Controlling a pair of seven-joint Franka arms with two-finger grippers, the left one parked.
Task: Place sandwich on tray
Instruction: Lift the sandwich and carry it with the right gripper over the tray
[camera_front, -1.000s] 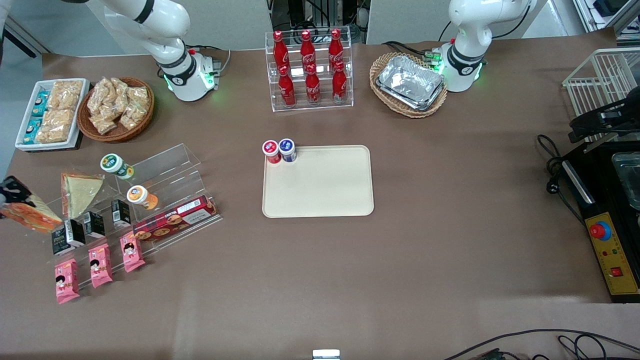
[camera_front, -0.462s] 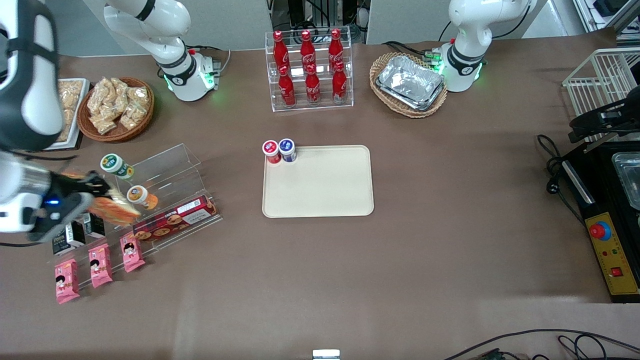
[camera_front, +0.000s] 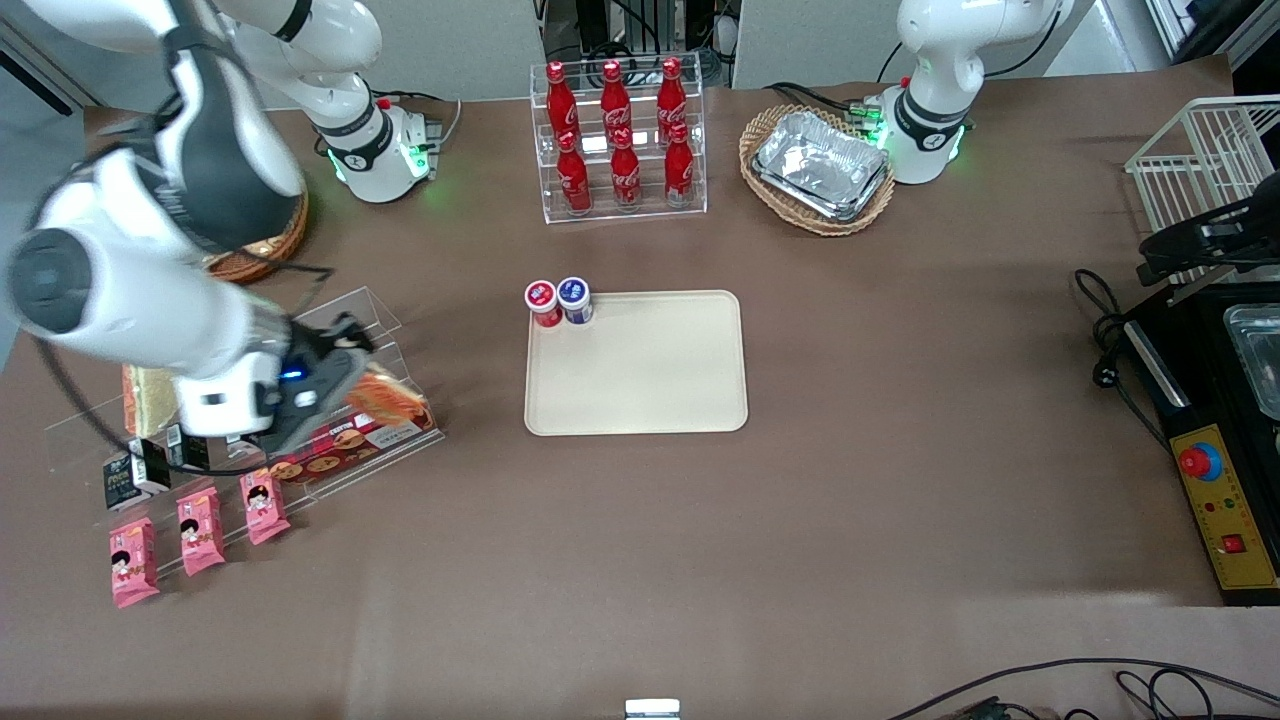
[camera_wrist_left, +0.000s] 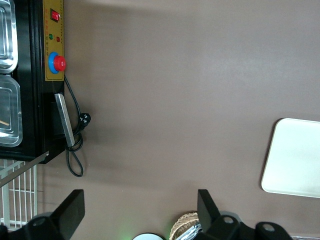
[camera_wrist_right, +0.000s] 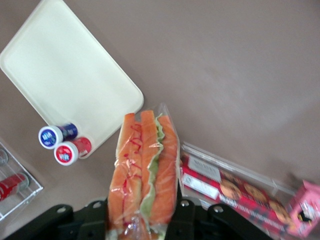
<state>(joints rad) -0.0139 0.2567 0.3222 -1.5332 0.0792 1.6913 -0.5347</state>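
Note:
My right gripper is shut on the wrapped wedge sandwich, whose orange-red filling stripes show in the right wrist view. It holds the sandwich in the air above the clear acrylic shelf rack, toward the working arm's end of the table. The cream-beige tray lies flat at the table's middle, apart from the gripper. It also shows in the right wrist view and in the left wrist view. Two small capped jars, red and blue, stand at the tray's corner.
A red biscuit box and small black cartons sit on the rack; the plain beige sandwich lies partly hidden by the arm. Pink snack packets lie nearer the front camera. A cola bottle rack and a basket of foil trays stand farther back.
The right arm has swung from the table's edge over the acrylic rack toward the tray, carrying the sandwich with it. The tray and jars have not moved.

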